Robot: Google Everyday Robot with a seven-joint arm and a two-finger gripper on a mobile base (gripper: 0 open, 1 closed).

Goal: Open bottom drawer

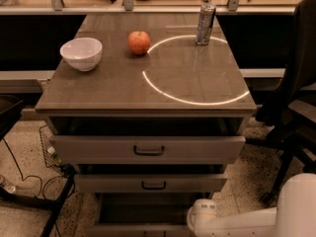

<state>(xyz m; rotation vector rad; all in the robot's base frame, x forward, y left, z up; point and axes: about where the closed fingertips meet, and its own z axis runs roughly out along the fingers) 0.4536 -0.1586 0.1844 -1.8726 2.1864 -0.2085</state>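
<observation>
The bottom drawer (123,230) is the lowest of three grey-beige drawers, at the bottom edge of the camera view. It stands pulled out, with its dark inside (148,211) showing behind the front. Its handle is cut off by the frame's edge. My white arm's wrist (202,216) reaches in from the lower right, at the drawer's right end. The gripper itself is below the frame and hidden.
The middle drawer (150,184) and the top drawer (148,149) stand slightly out. On the cabinet top are a white bowl (81,53), a red apple (139,42) and a can (205,23). A dark office chair (296,107) stands right; cables (29,181) lie left.
</observation>
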